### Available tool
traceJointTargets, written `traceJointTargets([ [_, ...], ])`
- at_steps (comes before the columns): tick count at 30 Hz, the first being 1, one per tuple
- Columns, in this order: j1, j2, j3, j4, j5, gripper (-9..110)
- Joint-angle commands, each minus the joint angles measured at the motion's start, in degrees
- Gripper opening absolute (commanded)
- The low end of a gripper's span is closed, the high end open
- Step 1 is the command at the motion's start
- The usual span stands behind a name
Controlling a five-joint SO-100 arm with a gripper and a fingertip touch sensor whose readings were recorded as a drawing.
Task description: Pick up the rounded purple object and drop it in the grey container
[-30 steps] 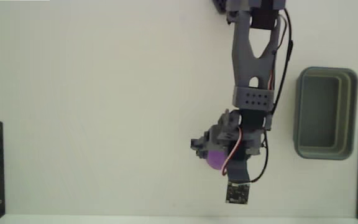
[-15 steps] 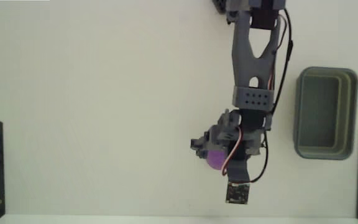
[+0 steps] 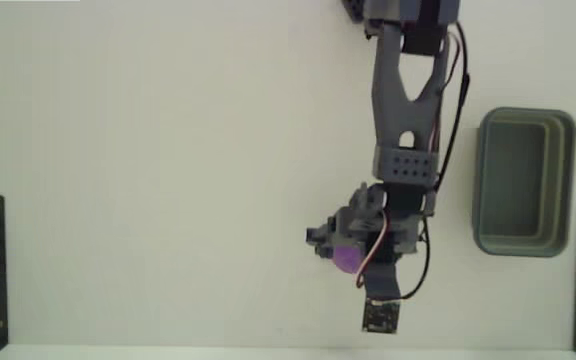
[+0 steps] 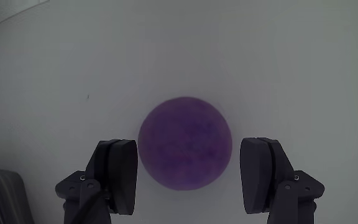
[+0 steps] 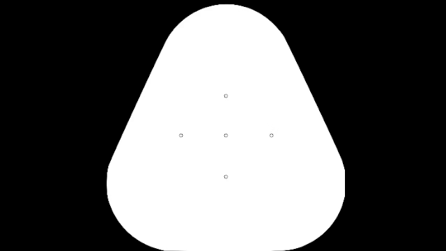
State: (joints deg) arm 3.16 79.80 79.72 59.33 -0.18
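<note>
Gripper [image 4: 188, 177] fingers apart, ball [image 4: 184, 151] btwn them, gap on right side; tub [image 3: 524, 181] well away

ball [image 4: 184, 142] between fingers [image 4: 118, 174] — container [image 3: 524, 182] right

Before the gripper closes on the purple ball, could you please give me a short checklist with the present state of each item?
1. Gripper open: ok, a finger stands on each side.
2. Purple ball centred between the fingers: ok in the wrist view, with a slightly wider gap on that view's right.
3. Fingers clear of the ball: right ok; left cannot tell.
4. Gripper low enough to grasp: cannot tell.
5. Grey container free inside: ok in the fixed view.
6. Table between ball and container free of obstacles: ok.
</note>
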Motion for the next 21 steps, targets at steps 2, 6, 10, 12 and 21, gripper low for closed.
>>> traceJointTargets([
  [2,0.35,1.65,-2.88,-0.31,0.18,110],
  [6,0.32,1.65,-2.88,-0.31,0.18,110],
  [10,-0.52,1.65,-2.88,-0.31,0.18,110],
  [12,-1.52,1.65,-2.88,-0.31,0.18,110],
  [21,-3.08,1.65,-2.88,-0.31,0.18,110],
])
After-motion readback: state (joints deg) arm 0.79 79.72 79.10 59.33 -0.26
